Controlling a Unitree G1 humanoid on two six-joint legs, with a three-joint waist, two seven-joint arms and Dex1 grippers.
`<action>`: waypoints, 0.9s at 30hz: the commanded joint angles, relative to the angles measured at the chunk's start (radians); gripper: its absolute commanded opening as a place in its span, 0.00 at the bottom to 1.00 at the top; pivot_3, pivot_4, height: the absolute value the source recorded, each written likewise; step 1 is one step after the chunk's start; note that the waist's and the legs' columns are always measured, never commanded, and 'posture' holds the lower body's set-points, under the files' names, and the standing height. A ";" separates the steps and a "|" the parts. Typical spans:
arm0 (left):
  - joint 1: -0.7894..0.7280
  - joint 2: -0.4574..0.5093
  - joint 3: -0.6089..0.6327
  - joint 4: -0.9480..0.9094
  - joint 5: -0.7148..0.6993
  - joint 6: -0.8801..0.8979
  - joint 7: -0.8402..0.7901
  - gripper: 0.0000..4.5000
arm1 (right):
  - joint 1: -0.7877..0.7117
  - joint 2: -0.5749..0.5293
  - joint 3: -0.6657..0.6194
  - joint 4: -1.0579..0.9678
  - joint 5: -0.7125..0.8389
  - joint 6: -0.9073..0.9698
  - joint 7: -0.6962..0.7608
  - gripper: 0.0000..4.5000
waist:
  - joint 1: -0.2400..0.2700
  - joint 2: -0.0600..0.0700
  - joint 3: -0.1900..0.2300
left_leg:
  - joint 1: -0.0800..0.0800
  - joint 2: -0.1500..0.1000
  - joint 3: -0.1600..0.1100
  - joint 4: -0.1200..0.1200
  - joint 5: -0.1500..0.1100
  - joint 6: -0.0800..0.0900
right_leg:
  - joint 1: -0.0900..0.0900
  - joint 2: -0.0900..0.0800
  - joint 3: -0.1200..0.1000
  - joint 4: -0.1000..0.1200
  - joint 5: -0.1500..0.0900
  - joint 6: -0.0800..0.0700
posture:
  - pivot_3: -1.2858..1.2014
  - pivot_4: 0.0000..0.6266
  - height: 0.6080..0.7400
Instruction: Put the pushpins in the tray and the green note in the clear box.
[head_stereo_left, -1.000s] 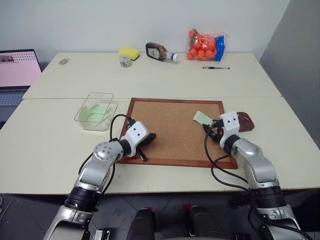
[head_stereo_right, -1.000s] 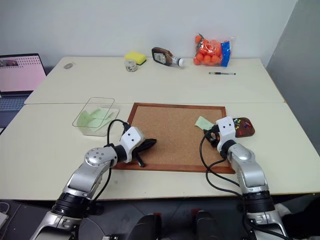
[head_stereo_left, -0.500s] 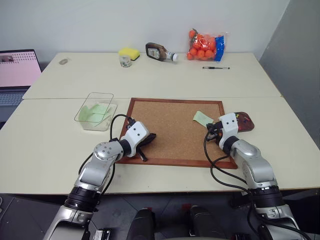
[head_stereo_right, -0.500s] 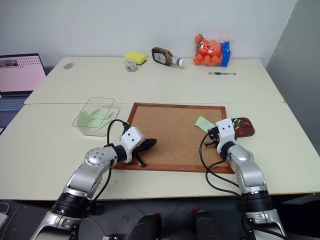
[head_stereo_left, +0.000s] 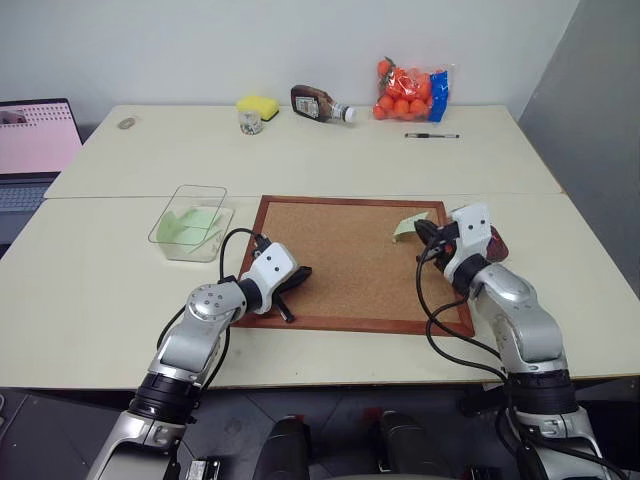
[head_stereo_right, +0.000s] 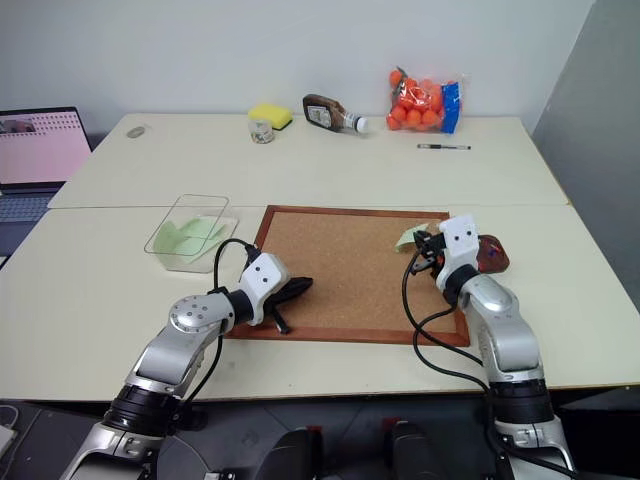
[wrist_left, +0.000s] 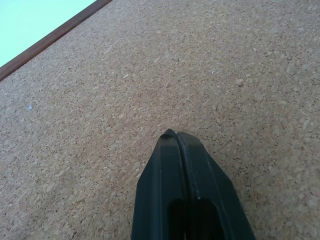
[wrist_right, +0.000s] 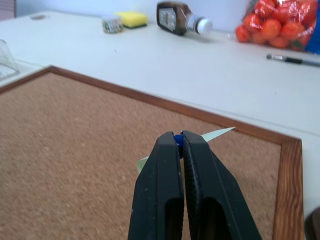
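My right gripper (wrist_right: 181, 137) is shut on a small blue pushpin (wrist_right: 177, 139), held above the right rear corner of the cork board (head_stereo_left: 345, 265). The pale green note (head_stereo_left: 405, 227) hangs tilted at the fingertips, lifted off the cork. Just behind my right hand, the dark brown tray (head_stereo_right: 492, 252) is mostly hidden. The clear box (head_stereo_left: 192, 222) stands left of the board with green paper inside. My left gripper (head_stereo_left: 297, 277) is shut and empty, its tips (wrist_left: 175, 135) resting on the cork near the board's left side.
Along the far table edge lie a yellow sponge (head_stereo_left: 258, 105), a small jar (head_stereo_left: 251, 121), a brown bottle (head_stereo_left: 320, 104), a bag of orange balls (head_stereo_left: 412, 92) and a pen (head_stereo_left: 432, 135). A laptop (head_stereo_left: 35, 140) stands at the far left.
My right gripper closed on the pin and rose from the board, moving slightly back. The green note came up with it and now tilts. The left arm stayed still.
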 joint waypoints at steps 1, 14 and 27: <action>0.019 0.001 -0.013 0.047 0.029 0.035 0.015 0.00 | -0.026 -0.009 -0.030 -0.063 0.027 -0.008 0.008 0.01 | 0.000 0.000 0.000 | 0.000 0.000 0.000 0.000 0.000 0.000 | 0.000 0.000 0.000 0.000 0.000 0.000 | 0.52 0.24 1.00; -0.134 0.004 0.003 0.031 -0.018 -0.132 -0.090 0.47 | -0.052 0.008 -0.004 -0.091 0.048 0.052 -0.009 0.00 | 0.001 -0.003 0.002 | -0.004 0.000 -0.001 0.000 0.000 0.000 | -0.002 0.000 -0.001 0.000 0.000 0.000 | 0.52 0.24 1.00; -0.377 -0.093 -0.019 0.103 -0.059 -0.115 -0.182 0.85 | -0.131 0.050 0.015 -0.168 0.058 0.259 -0.081 0.00 | -0.001 -0.005 0.004 | -0.005 0.000 -0.002 0.000 0.000 0.000 | -0.003 0.000 -0.002 -0.001 0.000 -0.001 | 0.52 0.24 1.00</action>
